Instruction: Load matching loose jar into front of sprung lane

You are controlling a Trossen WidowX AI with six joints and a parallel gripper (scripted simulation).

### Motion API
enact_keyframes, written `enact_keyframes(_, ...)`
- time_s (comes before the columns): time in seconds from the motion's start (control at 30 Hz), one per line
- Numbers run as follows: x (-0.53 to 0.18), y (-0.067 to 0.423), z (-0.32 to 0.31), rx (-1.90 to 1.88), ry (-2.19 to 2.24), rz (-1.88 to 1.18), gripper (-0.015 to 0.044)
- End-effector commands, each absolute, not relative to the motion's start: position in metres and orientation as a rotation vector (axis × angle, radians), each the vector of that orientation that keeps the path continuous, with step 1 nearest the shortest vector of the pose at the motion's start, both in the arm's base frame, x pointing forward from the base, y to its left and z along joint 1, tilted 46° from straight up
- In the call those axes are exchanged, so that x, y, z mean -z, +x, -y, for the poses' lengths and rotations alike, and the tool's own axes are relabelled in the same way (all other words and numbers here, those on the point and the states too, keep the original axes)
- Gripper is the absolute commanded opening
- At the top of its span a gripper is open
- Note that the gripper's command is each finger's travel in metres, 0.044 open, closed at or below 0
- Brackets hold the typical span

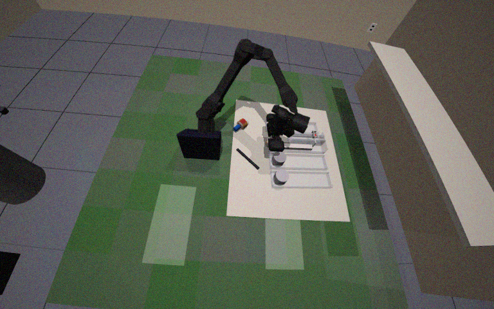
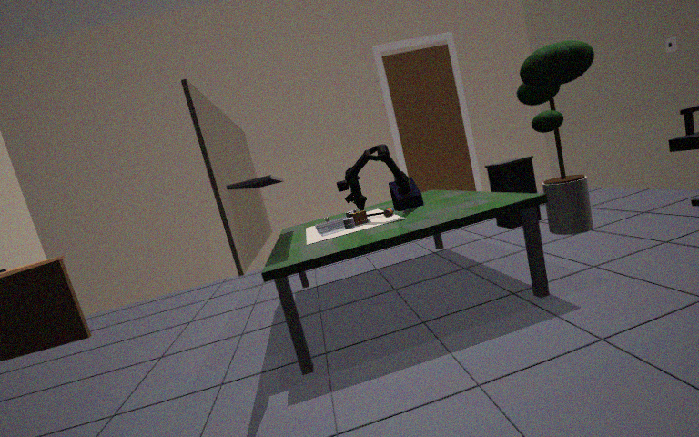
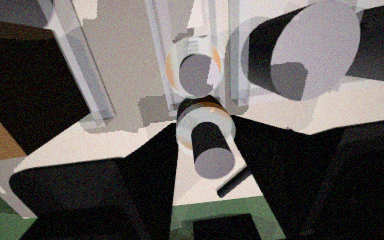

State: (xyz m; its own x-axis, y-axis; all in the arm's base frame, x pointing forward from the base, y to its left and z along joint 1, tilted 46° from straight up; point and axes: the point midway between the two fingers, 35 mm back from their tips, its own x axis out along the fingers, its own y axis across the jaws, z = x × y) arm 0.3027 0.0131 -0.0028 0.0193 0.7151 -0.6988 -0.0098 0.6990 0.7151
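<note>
Wrist view, hand (image 3: 206, 150) clamped on loose jar (image 3: 206, 137), lane jar (image 3: 195, 70) just ahead

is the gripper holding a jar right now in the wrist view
Yes, the gripper is shut on a clear jar with a grey lid, just in front of the matching jar in the lane.

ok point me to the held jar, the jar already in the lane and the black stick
held jar (image 3: 214, 161), wrist view, on its grey lid
lane jar (image 3: 195, 75), wrist view, on its grey lid
black stick (image 1: 247, 158), top view, mid-length
</note>
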Motion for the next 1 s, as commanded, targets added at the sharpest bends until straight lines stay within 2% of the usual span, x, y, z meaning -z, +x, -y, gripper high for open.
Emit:
enact_keyframes(0.0, -0.0005, 0.3122, -0.0121, -0.626, 0.617, -1.430, 0.0000)
enact_keyframes(0.97, -0.0032, 0.3218, -0.0112, -0.626, 0.617, -1.429, 0.0000)
